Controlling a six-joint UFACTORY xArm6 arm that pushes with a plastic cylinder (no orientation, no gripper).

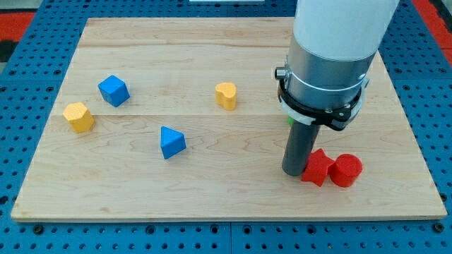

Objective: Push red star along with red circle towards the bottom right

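Observation:
The red star (318,168) lies near the board's bottom right, touching the red circle (347,170) on its right. My tip (294,171) rests on the board right against the star's left side. The rod rises from there into the grey and white arm body above. A sliver of green shows behind the rod (289,121); what it belongs to is hidden.
The wooden board (212,204) sits on a blue pegboard. A yellow heart-like block (226,95) lies at centre top, a blue triangle (171,142) at centre left, a blue cube (113,90) and a yellow block (78,116) at the far left.

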